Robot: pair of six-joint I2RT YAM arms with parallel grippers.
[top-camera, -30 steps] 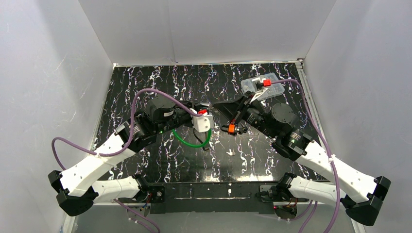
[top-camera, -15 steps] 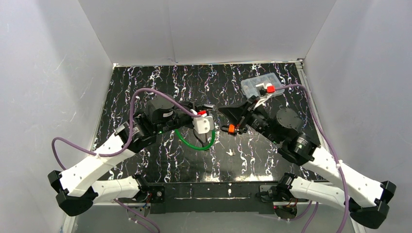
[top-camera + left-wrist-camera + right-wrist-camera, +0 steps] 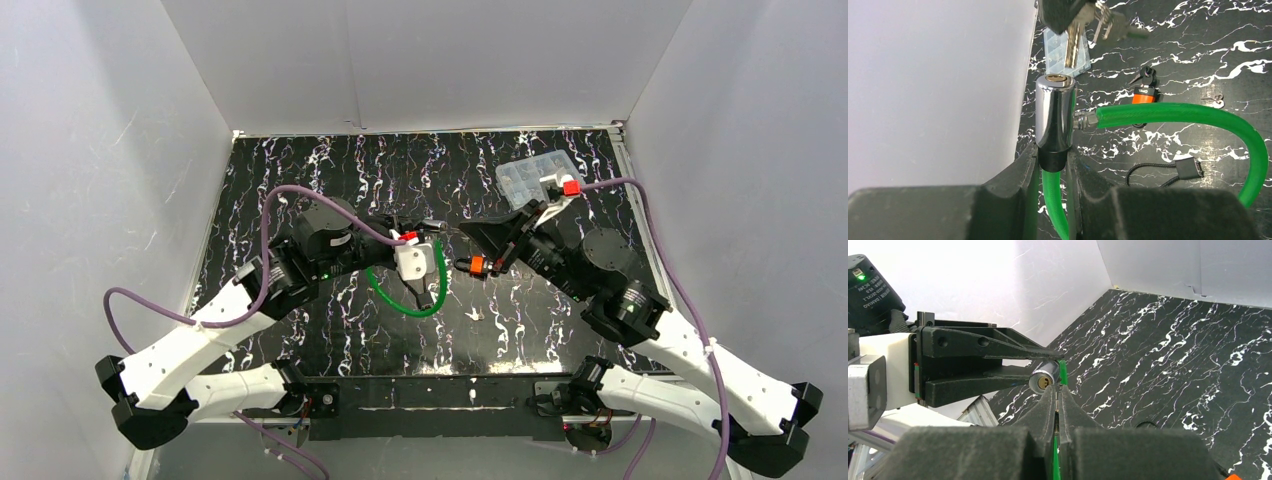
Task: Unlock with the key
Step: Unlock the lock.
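Left gripper (image 3: 1053, 156): closed on the lock (image 3: 1055, 112), clamped around the black collar at its lower end. The chrome barrel stands out past my fingertips, and the keyhole (image 3: 1058, 78) is on the free end face, pointing toward my other arm.

Right gripper (image 3: 1057, 392): pinched shut on the key (image 3: 1072, 47). The blade runs out ahead of the fingers. The spare keys (image 3: 1113, 22) hang off to one side on the ring.

Position: both are held in the air over the middle of the table (image 3: 300, 170), between my two arms.

Key relation:
- The key tip is near the keyhole and apart from it, not yet entered.
- In the left wrist view the blade lies almost along the barrel's long axis. It sits a touch to the cable side and is slightly tilted.
- The right wrist view looks straight at the keyhole face just past my fingertips.
- My judgement is that a small sideways correction comes first, then a straight push along the barrel. The right arm should do the moving while the left keeps the lock steady.

Surroundings:
- The green cable (image 3: 1198, 112) leaves the side of the barrel and loops away, off the line of approach.
- An orange clip (image 3: 1143, 93) and a black fob (image 3: 1188, 167) lie on the table below.
- A plastic box (image 3: 535, 175) sits at the far right.
- Nothing stands between key and keyhole.
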